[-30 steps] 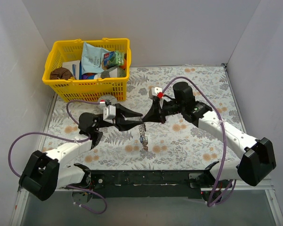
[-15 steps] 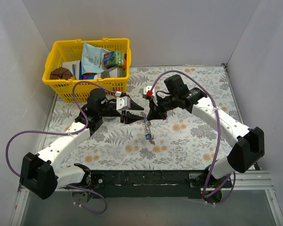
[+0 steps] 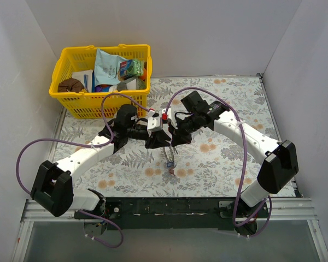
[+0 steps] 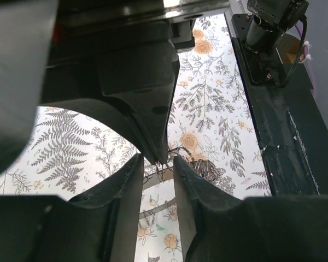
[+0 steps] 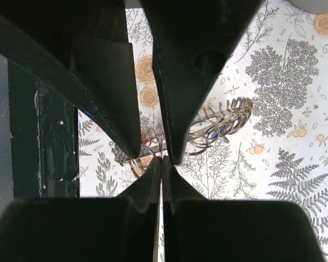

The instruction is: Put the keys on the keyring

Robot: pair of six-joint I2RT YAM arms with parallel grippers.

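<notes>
The keyring (image 3: 168, 153) is a silvery chain of coiled wire rings hanging below both grippers over the table's middle. Tiny keys (image 3: 173, 170) hang at its low end, with a blue head (image 5: 220, 130) and a red one (image 5: 151, 140). My right gripper (image 5: 162, 159) is shut on a thin wire loop of the keyring (image 5: 224, 123). It meets my left gripper (image 3: 159, 139) tip to tip in the top view (image 3: 171, 138). My left gripper (image 4: 157, 165) has its fingers apart, one on each side of that loop. The keyring's coils (image 4: 208, 170) show just past them.
A yellow basket (image 3: 101, 105) full of packets stands at the back left, close behind the left arm. The floral tablecloth (image 3: 229, 164) is walled in white on three sides. The black base rail (image 3: 164, 206) runs along the near edge.
Both arms have swung in towards the middle, the left elbow up and right, the right elbow left. The grippers stay tip to tip, and the chain of rings still hangs below them.
</notes>
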